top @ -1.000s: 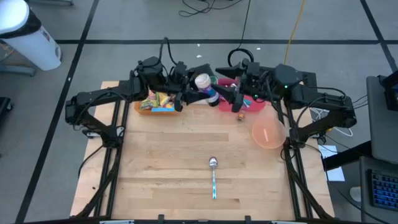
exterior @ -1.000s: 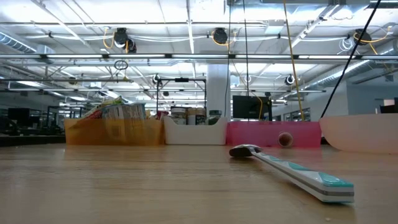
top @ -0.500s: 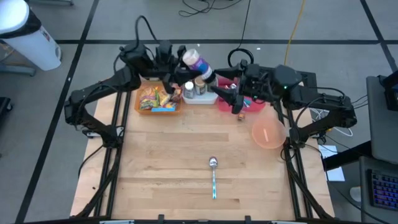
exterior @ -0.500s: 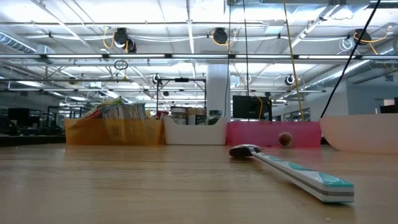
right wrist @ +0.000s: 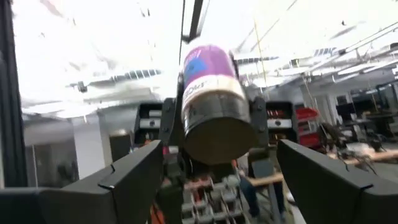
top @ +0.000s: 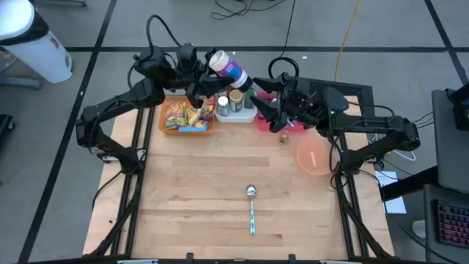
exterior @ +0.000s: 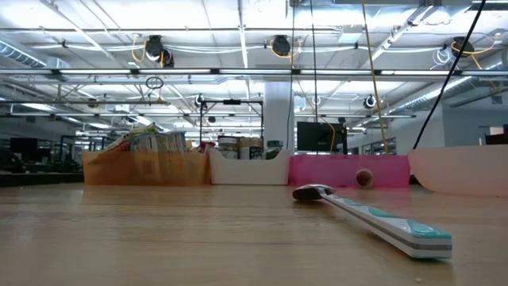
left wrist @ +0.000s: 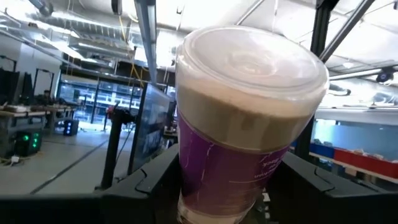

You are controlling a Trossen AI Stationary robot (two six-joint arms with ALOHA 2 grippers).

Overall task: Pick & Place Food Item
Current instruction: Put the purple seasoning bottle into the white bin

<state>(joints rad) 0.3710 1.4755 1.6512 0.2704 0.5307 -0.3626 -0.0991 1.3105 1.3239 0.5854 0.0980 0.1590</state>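
Left gripper raised above the far edge of the desk, fingers pinching a purple-labelled jar with a white lid, tilted, lid pointing away from the desk. White bin of cans just below those fingers, orange bin of snack packets beside. Right gripper over the pink bin, fingers spread, empty, aimed toward the jar. Pink bowl and spoon well apart on the desk.

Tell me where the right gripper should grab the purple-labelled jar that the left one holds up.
Probably the bare base end, approaching base-on: the jar tilts its base toward the open right gripper, while the left gripper clamps its labelled middle.
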